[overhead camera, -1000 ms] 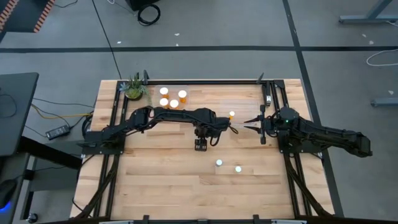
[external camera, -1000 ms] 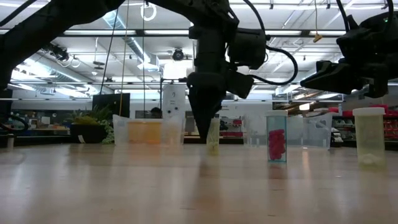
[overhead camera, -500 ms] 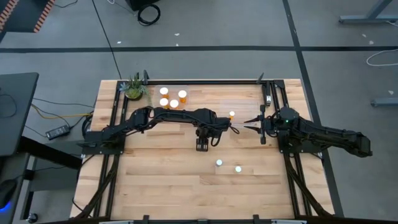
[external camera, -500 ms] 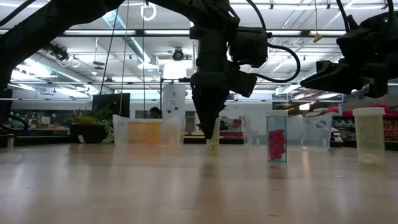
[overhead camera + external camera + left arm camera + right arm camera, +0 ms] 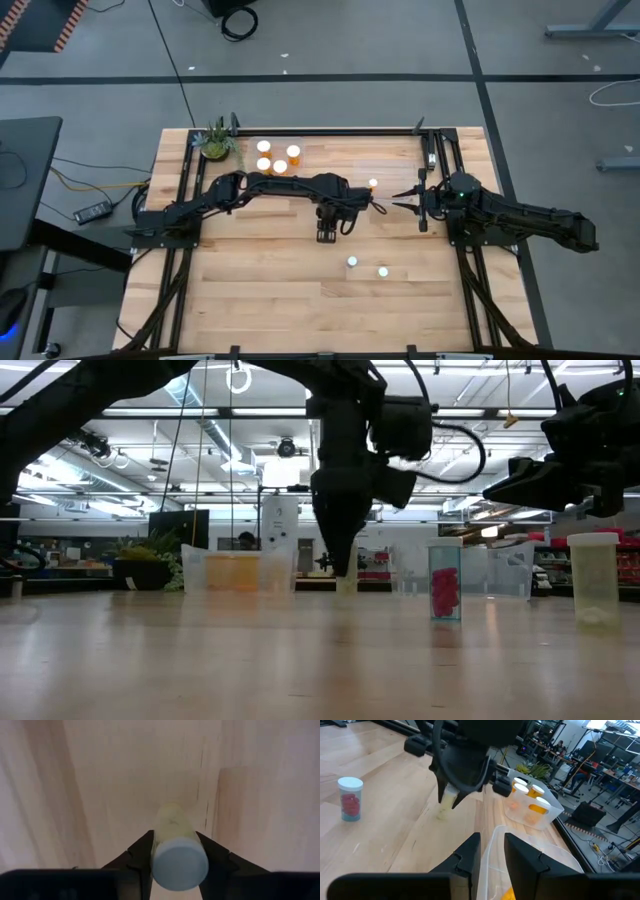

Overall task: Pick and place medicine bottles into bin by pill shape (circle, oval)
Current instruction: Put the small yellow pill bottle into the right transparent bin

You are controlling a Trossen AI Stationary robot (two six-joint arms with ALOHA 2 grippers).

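Medicine bottle with pale contents point(image 5: 594, 582) point(image 5: 383, 271): nearest item, upright on wooden table point(image 5: 250, 300) toward front edge, white cap, clear body. Pink-pill bottle point(image 5: 445, 580) point(image 5: 352, 262) point(image 5: 350, 799): just behind and slightly toward left arm's side, upright, white cap, apart from its neighbour. Left gripper point(image 5: 340, 560) point(image 5: 174, 837): above middle of table, pointing straight down, clamped on third bottle point(image 5: 179, 862) point(image 5: 346, 585) point(image 5: 449, 799). One finger pressed against each side of body, white cap toward wrist, pale yellowish body toward tabletop. Lower end of third bottle raised clear of wood in right wrist view, with shadow directly beneath; slightly tilted in that view. Right gripper point(image 5: 398, 205) point(image 5: 495, 490) point(image 5: 492, 842): higher than left gripper and well apart from it, above table on right arm's side, pointing toward centre, clenched, tips drawn to a point in high view. Clear bin point(image 5: 520, 875) point(image 5: 500, 570): directly below right gripper, orange item inside, shape not readable. Second clear bin point(image 5: 278, 157) point(image 5: 235, 572) point(image 5: 532, 802): farther back at rear of table, left arm's side, holding several white-capped orange bottles. Potted plant point(image 5: 216, 142) point(image 5: 140, 570): at rear left corner, just beside second clear bin.
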